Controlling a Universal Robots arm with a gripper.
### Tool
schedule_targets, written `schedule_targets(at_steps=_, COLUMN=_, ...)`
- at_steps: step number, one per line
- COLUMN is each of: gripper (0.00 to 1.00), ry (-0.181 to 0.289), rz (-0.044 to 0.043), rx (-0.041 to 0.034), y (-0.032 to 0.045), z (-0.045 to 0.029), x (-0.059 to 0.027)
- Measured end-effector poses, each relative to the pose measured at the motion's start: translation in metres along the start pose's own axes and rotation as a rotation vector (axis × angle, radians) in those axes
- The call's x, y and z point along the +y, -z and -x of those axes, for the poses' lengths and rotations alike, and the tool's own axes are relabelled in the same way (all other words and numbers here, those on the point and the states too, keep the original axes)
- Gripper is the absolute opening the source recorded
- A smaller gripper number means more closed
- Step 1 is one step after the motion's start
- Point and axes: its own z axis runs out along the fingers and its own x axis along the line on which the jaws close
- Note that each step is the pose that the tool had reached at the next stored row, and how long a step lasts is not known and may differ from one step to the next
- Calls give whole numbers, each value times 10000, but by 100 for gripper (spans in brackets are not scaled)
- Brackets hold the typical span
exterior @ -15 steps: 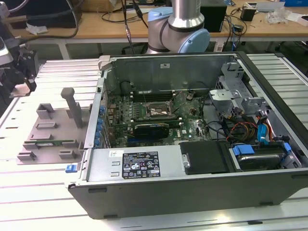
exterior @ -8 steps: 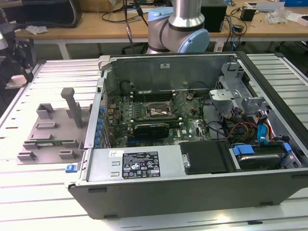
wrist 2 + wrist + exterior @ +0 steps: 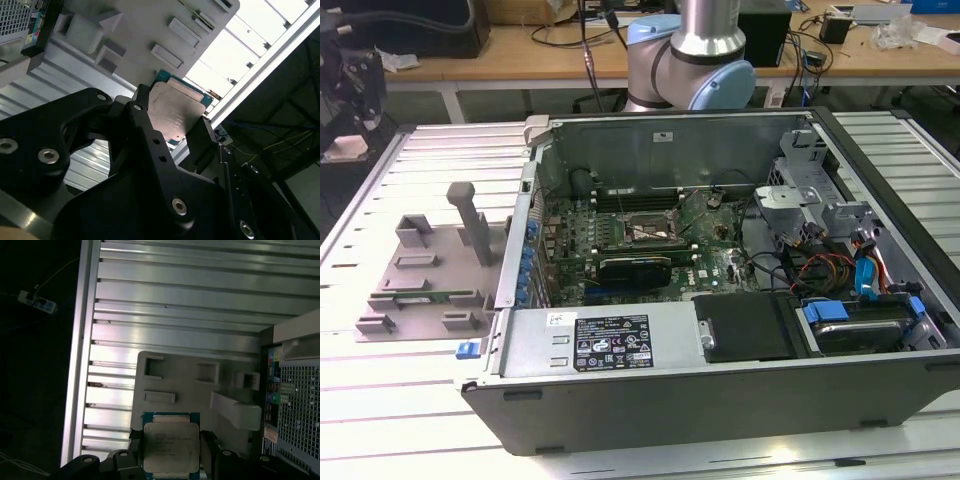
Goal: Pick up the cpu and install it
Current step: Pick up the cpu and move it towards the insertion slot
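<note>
Gripping: the cpu (image 3: pixel 170 447) is clamped by two opposite edges between the black fingers (image 3: pixel 147 130) of the gripper (image 3: pixel 172 120), which are narrowed onto it.
Place: held clear above the grey holder plate (image 3: pixel 190 385) on the ribbed metal table (image 3: pixel 175 295), near the computer case (image 3: pixel 720 350).
Handling: judged light, stiff, fragile underneath; the rim is best taken.
Surfaces: dull flat metal lid, green board edge, square outline.

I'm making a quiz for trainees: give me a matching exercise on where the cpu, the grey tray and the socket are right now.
Things:
1. cpu
2. grey tray
3. socket

Places:
A. on the motherboard inside the case
B. held in the gripper
C. on the ribbed table, beside the case

Pairs: 1-B, 2-C, 3-A.
</note>
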Motion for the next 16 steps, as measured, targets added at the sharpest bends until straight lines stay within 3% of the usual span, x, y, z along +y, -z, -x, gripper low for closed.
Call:
schedule_targets(at_steps=4, gripper=55, ry=1, rz=0, rx=-1, y=116, z=6, x=27)
schedule_targets(at_steps=11, gripper=55, ry=-2, rz=-1, rx=1, y=120, z=16, x=29)
schedule_targets(at_steps=16, gripper=55, ry=0, rz=0, rx=0, y=119, z=85, x=21)
